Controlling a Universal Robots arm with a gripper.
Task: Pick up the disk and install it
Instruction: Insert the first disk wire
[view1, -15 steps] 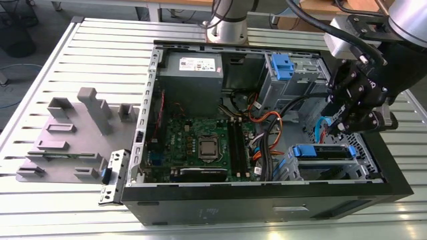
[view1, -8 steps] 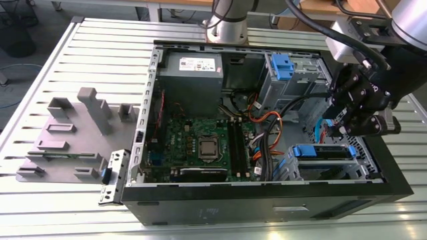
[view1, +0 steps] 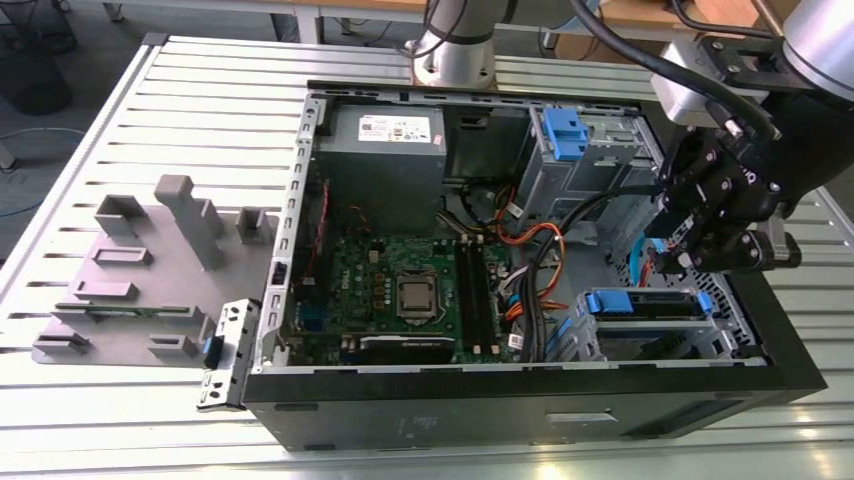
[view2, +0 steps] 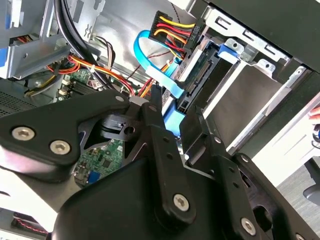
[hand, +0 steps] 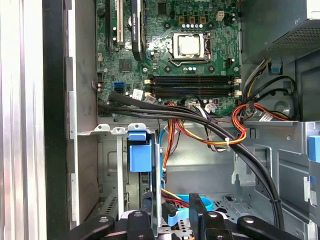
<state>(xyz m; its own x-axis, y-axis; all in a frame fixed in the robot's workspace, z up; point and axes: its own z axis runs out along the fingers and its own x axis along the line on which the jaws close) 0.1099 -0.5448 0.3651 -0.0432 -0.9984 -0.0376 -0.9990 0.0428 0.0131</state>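
Exterior view: your gripper (view1: 687, 262) hangs inside the computer case (view1: 400, 420), just above the disk (view1: 651, 305), which sits in a bay at the exterior view's right. Second wrist view: cables (view2: 170, 27) meet the disk's edge. You cannot tell whether the gripper grips anything.

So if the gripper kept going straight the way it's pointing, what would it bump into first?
Probably the flat blue cable lying right ahead of the gripper, with the disk's connector end close behind it. Depth is hard to judge, so the disk's edge might come first.
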